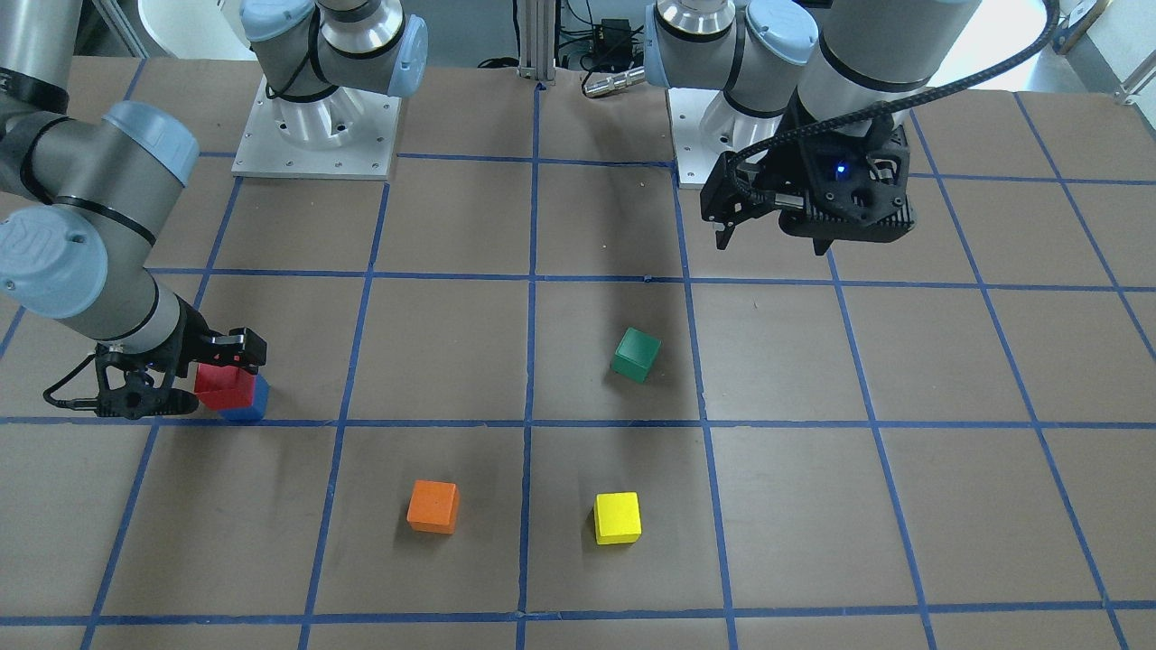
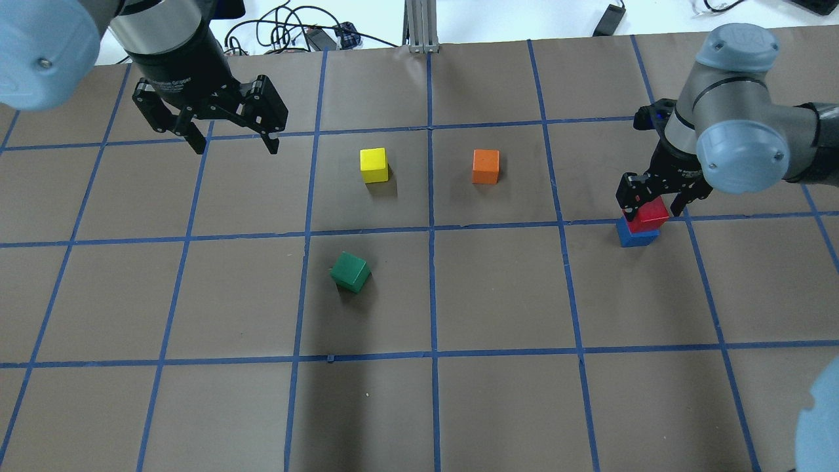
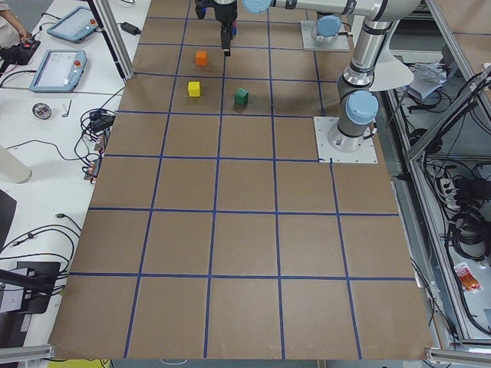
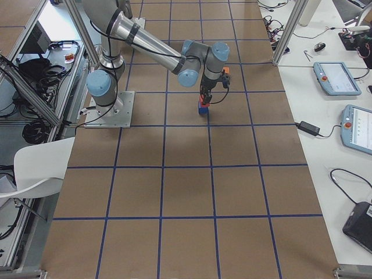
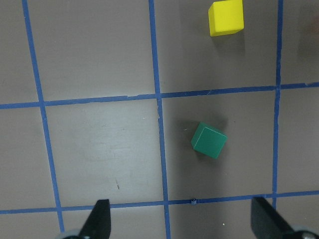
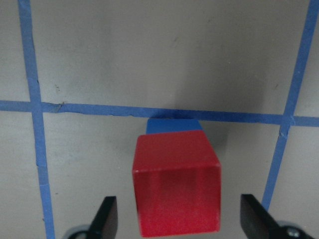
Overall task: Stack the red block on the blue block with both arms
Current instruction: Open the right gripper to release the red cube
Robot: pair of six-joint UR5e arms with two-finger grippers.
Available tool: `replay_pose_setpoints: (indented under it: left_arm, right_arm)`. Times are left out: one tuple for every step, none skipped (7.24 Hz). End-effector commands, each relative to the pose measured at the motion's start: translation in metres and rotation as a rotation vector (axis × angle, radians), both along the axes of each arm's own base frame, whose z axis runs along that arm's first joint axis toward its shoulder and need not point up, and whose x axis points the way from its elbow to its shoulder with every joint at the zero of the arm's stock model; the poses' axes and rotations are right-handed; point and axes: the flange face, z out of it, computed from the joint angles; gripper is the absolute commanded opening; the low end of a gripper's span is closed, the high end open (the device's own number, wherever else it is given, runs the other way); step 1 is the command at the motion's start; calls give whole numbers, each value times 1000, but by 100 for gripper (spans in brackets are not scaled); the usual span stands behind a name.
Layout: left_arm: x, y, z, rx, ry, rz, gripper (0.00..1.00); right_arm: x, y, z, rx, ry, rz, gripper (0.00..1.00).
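Blocks, five: one red block [image 1: 219,386], one blue block [image 1: 250,405], one green block [image 2: 350,271], one orange block [image 2: 486,166], one yellow block [image 2: 373,164]. Grippers, two: left gripper [image 2: 234,148], right gripper [image 2: 653,208].

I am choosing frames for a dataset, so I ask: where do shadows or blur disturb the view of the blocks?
Right wrist view: the red block looks soft at close range, and the fingers at the bottom edge are blurred. Overhead view: a broad dark shadow lies on the table near the green block, which is sharp. Front-facing view: the top right background is overexposed.
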Motion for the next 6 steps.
replay_pose_setpoints:
  left_arm:
    - [0, 0, 0, 0, 2, 0, 100]
    - [0, 0, 0, 0, 2, -1, 100]
    - [0, 0, 0, 0, 2, -2, 100]
    - [0, 0, 0, 0, 2, -2, 100]
    - [0, 0, 0, 0, 2, 0, 100]
    - [0, 0, 1, -2, 2, 0, 100]
  right_arm:
    - [-4, -2, 7, 3, 33, 2, 98]
    - [-3, 1, 29, -21, 41, -1, 100]
    - [-3, 4, 64, -24, 42, -1, 100]
    - [-2, 8, 106, -29, 46, -21, 100]
    - [4, 21, 148, -24, 51, -96, 100]
    - [10, 31, 178, -35, 56, -169, 100]
